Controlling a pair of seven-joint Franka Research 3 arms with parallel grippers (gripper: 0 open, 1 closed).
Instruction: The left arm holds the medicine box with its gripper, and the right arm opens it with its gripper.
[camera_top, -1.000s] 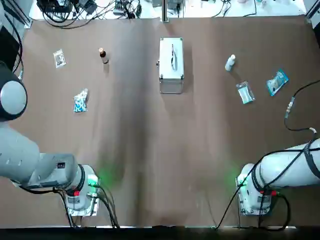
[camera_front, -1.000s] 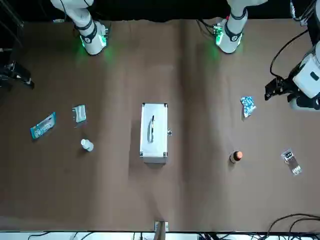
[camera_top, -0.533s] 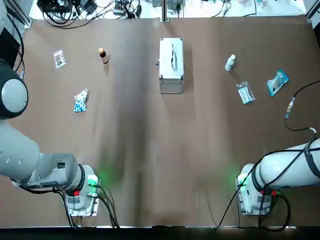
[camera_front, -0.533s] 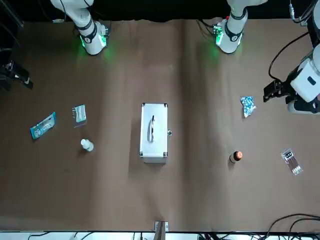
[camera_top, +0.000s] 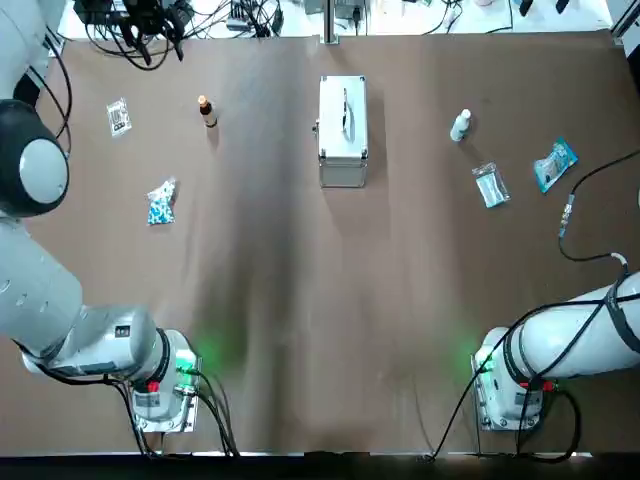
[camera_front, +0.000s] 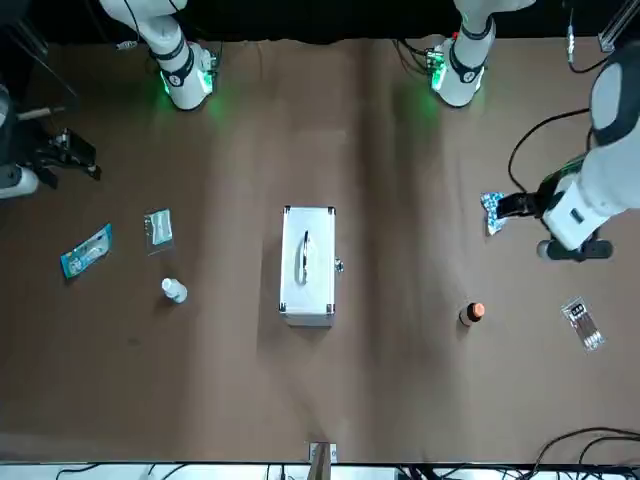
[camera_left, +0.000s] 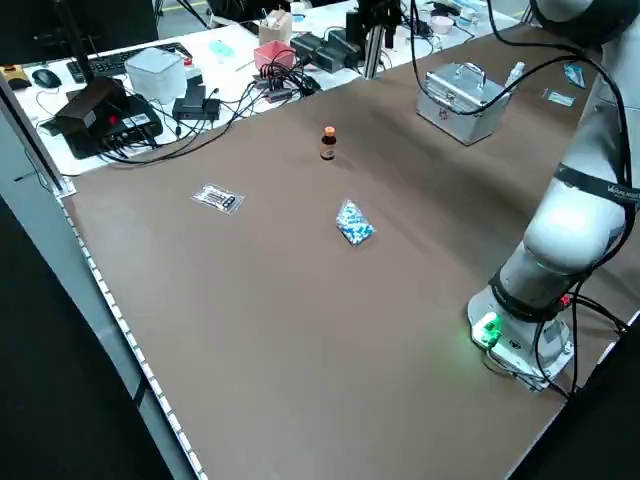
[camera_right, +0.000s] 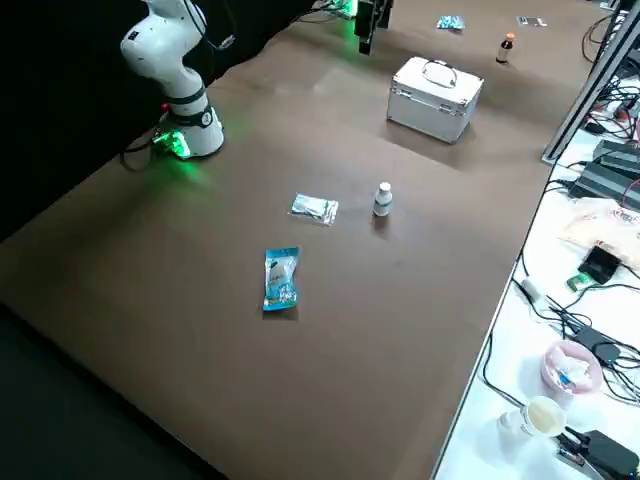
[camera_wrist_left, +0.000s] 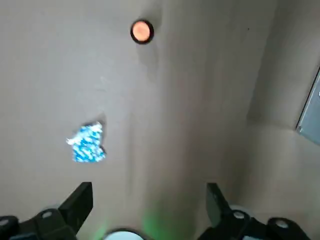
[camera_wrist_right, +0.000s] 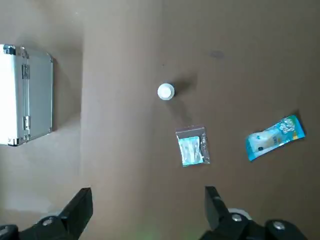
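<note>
Your left arm had swung inward over the desk since the earlier frame. The medicine box sat closed at the far middle, well apart from both grippers. Your left gripper and right gripper held their fingers spread wide, empty.

Left arm and right arm rising from their bases, left hand high, facing down, fingers wide apart, right hand likewise.

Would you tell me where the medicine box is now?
In the top view, the medicine box sits far centre, between the brown bottle leftward and the white bottle rightward.
</note>
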